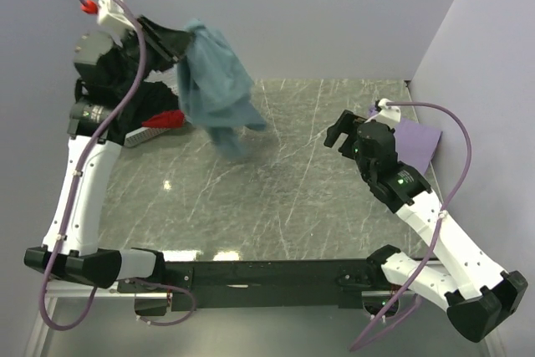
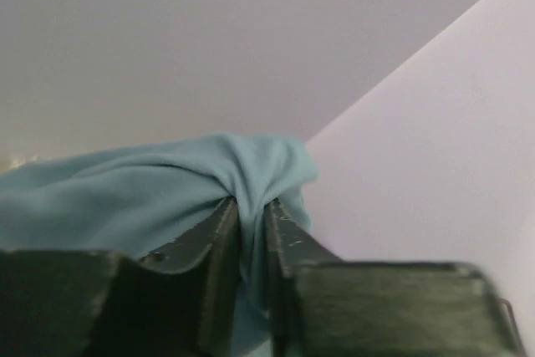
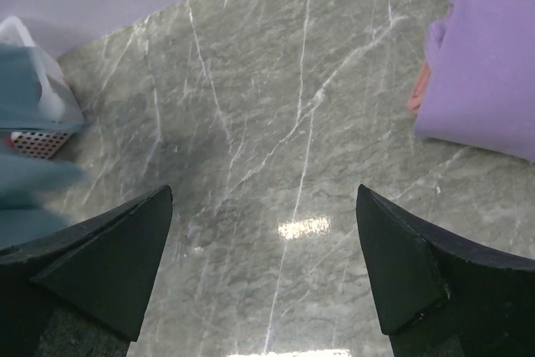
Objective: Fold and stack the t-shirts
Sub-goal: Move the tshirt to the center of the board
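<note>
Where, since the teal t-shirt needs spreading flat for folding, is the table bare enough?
The widest bare stretch of table runs across the middle and near side, between the hanging teal t-shirt and the open right gripper. Crowded: far left, by the white basket and red cloth; far right, the folded lavender t-shirt.

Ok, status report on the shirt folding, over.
Left tool shut on teal shirt, held aloft. Right tool open, empty, beside folded purple shirt. White basket close by hanging shirt.

A robotics lab test cell: a grey marble-patterned desk (image 1: 292, 198) is boxed in by plain pale lavender wall panels (image 1: 334, 14) along its far and right edges. A white-and-black left robot arm (image 1: 79, 190) and its right twin (image 1: 443, 232) stand on a black metal rail (image 1: 267, 273) at the near edge, trailing purple cables (image 1: 418, 104).
</note>
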You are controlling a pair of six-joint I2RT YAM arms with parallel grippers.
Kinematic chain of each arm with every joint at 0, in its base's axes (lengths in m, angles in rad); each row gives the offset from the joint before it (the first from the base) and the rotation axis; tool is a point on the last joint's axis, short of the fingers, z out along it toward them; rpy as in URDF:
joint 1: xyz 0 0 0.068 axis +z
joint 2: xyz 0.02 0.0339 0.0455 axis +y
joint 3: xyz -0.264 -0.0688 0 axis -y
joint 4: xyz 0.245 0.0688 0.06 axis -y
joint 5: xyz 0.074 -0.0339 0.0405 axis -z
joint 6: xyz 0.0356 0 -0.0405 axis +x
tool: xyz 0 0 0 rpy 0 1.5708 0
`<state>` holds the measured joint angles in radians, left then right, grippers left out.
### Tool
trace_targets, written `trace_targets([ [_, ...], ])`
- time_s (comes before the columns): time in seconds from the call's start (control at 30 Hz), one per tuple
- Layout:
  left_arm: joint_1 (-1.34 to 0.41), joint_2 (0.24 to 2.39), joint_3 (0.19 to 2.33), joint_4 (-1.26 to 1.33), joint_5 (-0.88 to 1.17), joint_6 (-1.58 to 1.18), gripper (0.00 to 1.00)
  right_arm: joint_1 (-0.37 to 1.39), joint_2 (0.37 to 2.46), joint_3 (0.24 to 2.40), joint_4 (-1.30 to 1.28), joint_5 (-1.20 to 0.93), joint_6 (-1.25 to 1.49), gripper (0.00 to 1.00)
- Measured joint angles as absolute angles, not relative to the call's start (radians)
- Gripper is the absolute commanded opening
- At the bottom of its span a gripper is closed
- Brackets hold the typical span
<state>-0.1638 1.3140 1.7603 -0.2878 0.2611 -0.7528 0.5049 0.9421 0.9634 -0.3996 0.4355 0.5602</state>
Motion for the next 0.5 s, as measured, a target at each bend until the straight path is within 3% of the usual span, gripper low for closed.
trace_targets([
  [0.1, -0.179, 1.299, 1.645, -0.347, 0.236, -0.793, 0.74, 0.505, 0.931, 0.961, -0.408, 0.435, 0.562, 0.96],
  [0.13, -0.179, 1.298, 1.593, -0.362, 0.222, -0.798, 0.76, 0.505, 0.931, 0.961, -0.408, 0.435, 0.561, 0.96],
  [0.33, -0.181, 1.343, 1.343, -0.509, 0.196, -0.796, 0.8, 0.505, 0.982, 0.948, -0.417, 0.415, 0.562, 0.95],
  [0.5, -0.212, 1.415, 1.3, -0.593, 0.217, -0.716, 0.8, 0.503, 1.117, 0.945, -0.439, 0.349, 0.56, 0.91],
])
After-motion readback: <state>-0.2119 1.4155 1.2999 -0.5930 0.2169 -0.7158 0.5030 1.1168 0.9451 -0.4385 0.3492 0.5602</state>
